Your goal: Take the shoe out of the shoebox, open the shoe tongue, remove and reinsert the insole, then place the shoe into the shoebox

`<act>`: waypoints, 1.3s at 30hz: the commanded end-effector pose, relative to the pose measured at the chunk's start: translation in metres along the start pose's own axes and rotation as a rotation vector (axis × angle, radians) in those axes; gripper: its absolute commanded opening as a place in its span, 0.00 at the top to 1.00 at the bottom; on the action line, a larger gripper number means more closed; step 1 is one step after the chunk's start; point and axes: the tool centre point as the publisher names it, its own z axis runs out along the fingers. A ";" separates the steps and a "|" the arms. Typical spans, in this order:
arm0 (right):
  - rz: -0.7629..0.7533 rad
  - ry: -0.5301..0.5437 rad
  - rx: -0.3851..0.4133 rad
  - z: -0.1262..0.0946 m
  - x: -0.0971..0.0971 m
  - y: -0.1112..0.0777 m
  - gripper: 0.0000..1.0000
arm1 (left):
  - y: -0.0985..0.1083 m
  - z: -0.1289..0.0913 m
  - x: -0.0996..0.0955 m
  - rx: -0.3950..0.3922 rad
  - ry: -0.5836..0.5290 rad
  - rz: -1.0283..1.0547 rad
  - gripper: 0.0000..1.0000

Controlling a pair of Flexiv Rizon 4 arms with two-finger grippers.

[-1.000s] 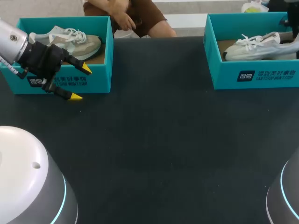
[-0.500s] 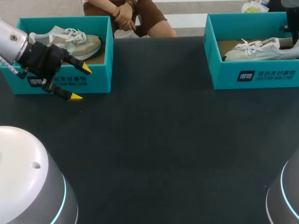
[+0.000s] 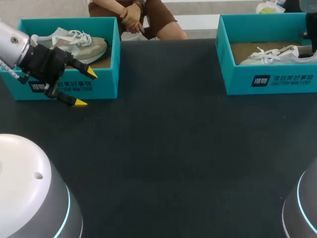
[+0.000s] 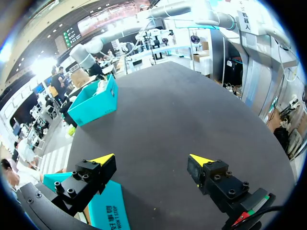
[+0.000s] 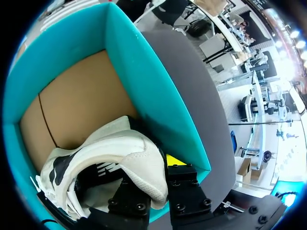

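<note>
A: Change since the earlier frame: the shoe has sunk lower into the right shoebox. Only its laces and upper edge now show above the front wall. The left arm has not shifted.

B: Which step is in hand?

A: By my reading, the last one: placing the shoe into the shoebox. The insole is not visible from here.

B: State of the right jaws?

A: Clenched on the shoe. The right wrist view shows the heel collar pinched between them. One yellow tip sits outside the heel, beside the teal wall. The other is hidden inside the shoe.

B: Position of the shoe?

A: Inside the box, heel close to the wall, over the cardboard floor. Whether the sole bears on the floor cannot be told.

B: Next move?

A: Probably: lower until the sole seats, release, then withdraw straight up so no finger drags the collar.

B: Left jaws?

A: Released, holding nothing, above the worktop near the front wall of the left shoebox, which holds a second shoe.
</note>
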 end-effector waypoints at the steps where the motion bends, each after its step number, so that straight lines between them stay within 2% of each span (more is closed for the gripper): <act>1: 0.003 0.011 -0.004 0.000 -0.004 -0.008 1.00 | 0.000 0.000 0.001 -0.003 0.001 0.000 0.00; 12: 0.001 0.016 0.016 0.007 -0.007 -0.024 1.00 | 0.000 0.000 0.001 -0.003 0.001 0.000 0.00; 21: -0.006 0.008 0.036 0.018 -0.004 -0.029 1.00 | 0.000 0.000 0.001 -0.003 0.001 0.000 0.00; 35: 0.017 0.000 0.058 0.031 -0.002 -0.015 1.00 | 0.000 0.000 0.001 -0.003 0.001 0.000 0.00; 37: 0.016 0.000 0.060 0.032 -0.002 -0.013 0.74 | 0.000 0.000 0.001 -0.003 0.001 0.000 0.00; 39: 0.014 0.000 0.063 0.032 -0.001 -0.012 0.69 | 0.000 0.000 0.001 -0.003 0.001 0.000 0.00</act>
